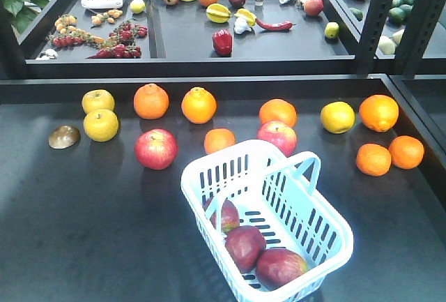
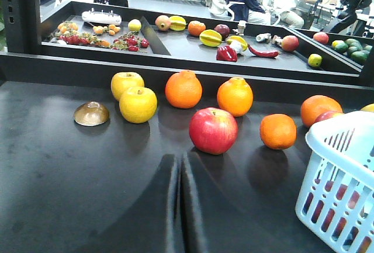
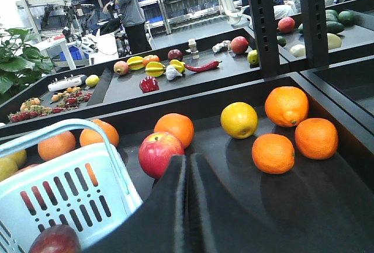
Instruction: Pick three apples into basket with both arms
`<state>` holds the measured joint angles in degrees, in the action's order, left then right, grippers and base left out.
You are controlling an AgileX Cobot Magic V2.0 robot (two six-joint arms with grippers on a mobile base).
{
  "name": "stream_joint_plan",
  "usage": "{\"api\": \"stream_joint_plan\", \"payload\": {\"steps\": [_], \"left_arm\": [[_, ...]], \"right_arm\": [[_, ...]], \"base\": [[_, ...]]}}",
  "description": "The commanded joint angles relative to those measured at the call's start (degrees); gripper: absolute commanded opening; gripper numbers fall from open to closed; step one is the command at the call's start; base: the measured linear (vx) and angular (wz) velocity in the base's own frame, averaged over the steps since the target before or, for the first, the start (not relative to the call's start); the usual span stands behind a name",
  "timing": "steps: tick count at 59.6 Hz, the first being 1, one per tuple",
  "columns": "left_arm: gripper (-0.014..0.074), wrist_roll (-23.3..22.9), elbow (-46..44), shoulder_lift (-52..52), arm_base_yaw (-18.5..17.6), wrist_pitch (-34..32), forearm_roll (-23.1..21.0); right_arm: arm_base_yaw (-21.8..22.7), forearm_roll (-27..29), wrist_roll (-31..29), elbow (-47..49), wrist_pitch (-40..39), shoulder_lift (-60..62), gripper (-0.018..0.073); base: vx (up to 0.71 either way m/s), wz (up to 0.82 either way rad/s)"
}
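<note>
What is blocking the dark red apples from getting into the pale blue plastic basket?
Nothing visible. All three dark red apples already lie inside the pale blue-white slotted plastic basket, on its bottom. Its top is open. The lighter red apples sit outside on the black table.

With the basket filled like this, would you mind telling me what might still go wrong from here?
The pale blue-white slotted plastic basket sits near the table's front edge, so a nudge could shift it off. All three dark red apples crowd its near end, so lifting it could tip it. A lighter pinkish-red apple lies just behind the basket; either closed hand might mistake it for a target.
</note>
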<state>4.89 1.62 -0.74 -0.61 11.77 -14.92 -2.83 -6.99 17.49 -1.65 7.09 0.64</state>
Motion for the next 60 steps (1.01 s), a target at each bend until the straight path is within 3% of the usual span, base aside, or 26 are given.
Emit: {"api": "stream_joint_plan", "payload": {"steps": [1, 60], "left_arm": [[-0.0006, -0.4, -1.5, -0.8, 0.1, -4.5, -0.3], [-0.0006, -0.4, -1.5, -0.8, 0.1, -4.5, -0.3]], "right_arm": [[0.4, -0.3, -0.2, -0.7, -4.6, 0.7, -0.0005], [0.4, -0.3, -0.2, -0.7, -4.6, 0.7, -0.0005]], "base": [[0.0, 0.0], [0.0, 0.0]]}}
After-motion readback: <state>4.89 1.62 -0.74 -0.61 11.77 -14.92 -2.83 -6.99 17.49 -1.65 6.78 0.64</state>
